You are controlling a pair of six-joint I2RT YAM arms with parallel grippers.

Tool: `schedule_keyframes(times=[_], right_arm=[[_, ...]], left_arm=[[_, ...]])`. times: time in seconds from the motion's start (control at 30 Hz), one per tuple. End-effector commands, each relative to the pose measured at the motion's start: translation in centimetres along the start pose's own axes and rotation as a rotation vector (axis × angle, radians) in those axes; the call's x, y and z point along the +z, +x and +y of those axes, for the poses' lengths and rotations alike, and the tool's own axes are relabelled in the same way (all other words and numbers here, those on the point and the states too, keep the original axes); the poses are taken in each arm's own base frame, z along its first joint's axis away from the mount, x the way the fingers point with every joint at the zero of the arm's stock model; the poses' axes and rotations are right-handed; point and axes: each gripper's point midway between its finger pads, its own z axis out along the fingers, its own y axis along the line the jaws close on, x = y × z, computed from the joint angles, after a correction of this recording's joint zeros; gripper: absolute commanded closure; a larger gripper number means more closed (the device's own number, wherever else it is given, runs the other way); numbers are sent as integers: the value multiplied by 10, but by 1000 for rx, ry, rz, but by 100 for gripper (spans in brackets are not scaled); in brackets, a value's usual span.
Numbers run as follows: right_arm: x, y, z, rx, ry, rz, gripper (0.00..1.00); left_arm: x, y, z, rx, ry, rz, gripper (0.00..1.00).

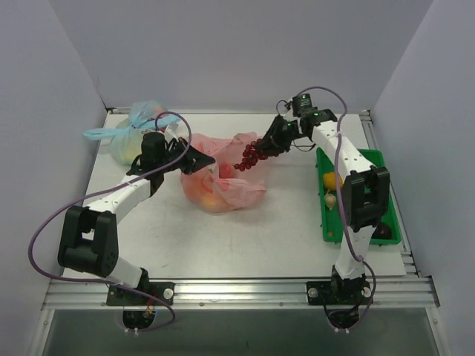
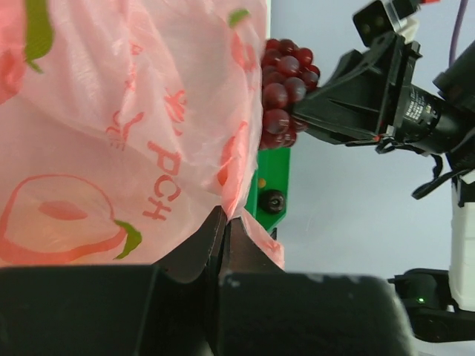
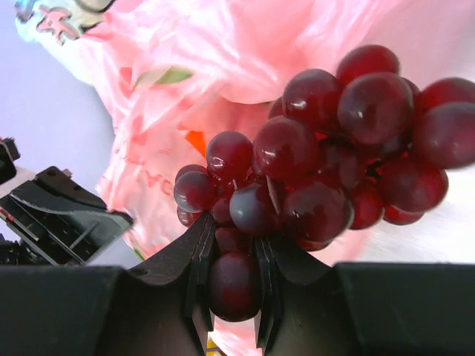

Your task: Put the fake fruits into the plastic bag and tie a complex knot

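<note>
Your left gripper [image 2: 225, 222] is clenched on the edge of the pink bag [image 2: 111, 148], and your right gripper [image 3: 231, 256] grasps the grape bunch [image 3: 319, 148] just beside it.

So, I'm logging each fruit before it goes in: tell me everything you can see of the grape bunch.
The grape bunch is a cluster of glossy, dark red-purple plastic-looking balls. The right gripper is shut on one grape at its edge, and the rest hangs free in the air beside the pink bag's right rim. It is not yet inside; whether it brushes the bag cannot be told.
</note>
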Motion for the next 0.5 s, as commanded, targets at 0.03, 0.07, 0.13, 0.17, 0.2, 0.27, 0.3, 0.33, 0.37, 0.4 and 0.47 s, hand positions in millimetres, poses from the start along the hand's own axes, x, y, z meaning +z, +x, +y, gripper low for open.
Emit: schedule_keyframes(times=[0.03,0.07,0.13,0.17,0.2,0.27,0.3,0.33,0.37,0.4,0.47], right_arm=[[23,19,86,-112,-175,49,100],[38,36,96,-142,-179,89,100],[43,45,113,-211,-209,96,100],[54,59,115,-240,-203,124,100],[57,64,113,-256,-198,132,100],[62,76,106,-288,-173,150,100],[63,82,105,-301,-167,158,100],[62,87,103,-328,-168,164,100],[58,93,103,-346,-174,173,100],[56,107,108,-379,-203,212,100],[56,129,110,-494,-260,276,100]], left_arm=[[-5,-7,-27,5,109,-8,100],[-5,-8,-29,2,115,-11,100],[-7,-11,-32,-1,131,-16,100],[-7,-12,-31,-6,131,-19,100],[-8,-16,-31,-15,133,-27,100],[-9,-18,-28,-26,131,-33,100],[-10,-19,-27,-34,131,-35,100],[-11,-23,-25,-38,130,-45,100],[-12,-22,-24,-38,132,-44,100],[-13,-23,-25,-37,139,-46,100],[-13,-22,-24,-38,146,-42,100]])
